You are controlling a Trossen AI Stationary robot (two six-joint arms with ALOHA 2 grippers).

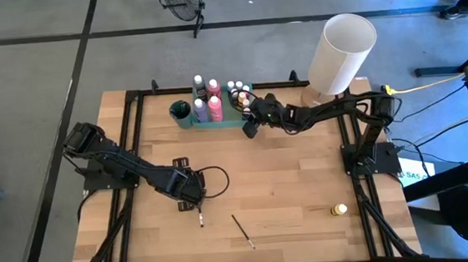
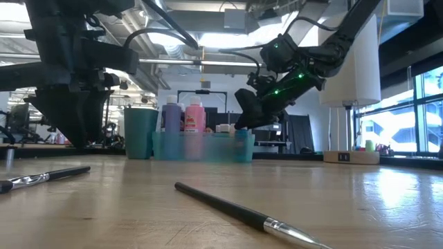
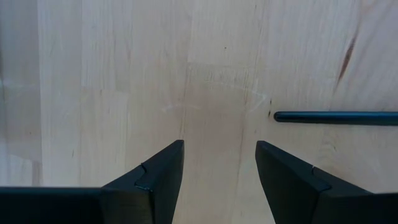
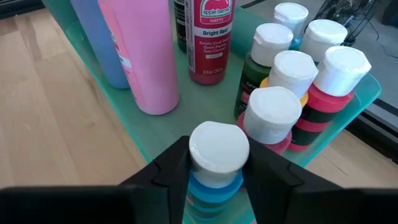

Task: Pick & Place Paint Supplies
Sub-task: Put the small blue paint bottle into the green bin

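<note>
Two grippers are at work here, and the right gripper point(image 4: 214, 168) has the step in hand: it holds a small blue paint bottle point(image 4: 214, 186) by the neck just under its white cap, in the near end of the green tray point(image 4: 134, 134), close beside the cluster of small capped bottles point(image 4: 298, 93). To do this well, I judge it should keep the bottle upright and spread the fingers now that the base rests on the tray floor, so the neighbours are not knocked. The left gripper point(image 3: 217, 180) hangs over bare table with its fingers apart, holding nothing, a paintbrush point(image 3: 336, 117) lying just beside it.
</note>
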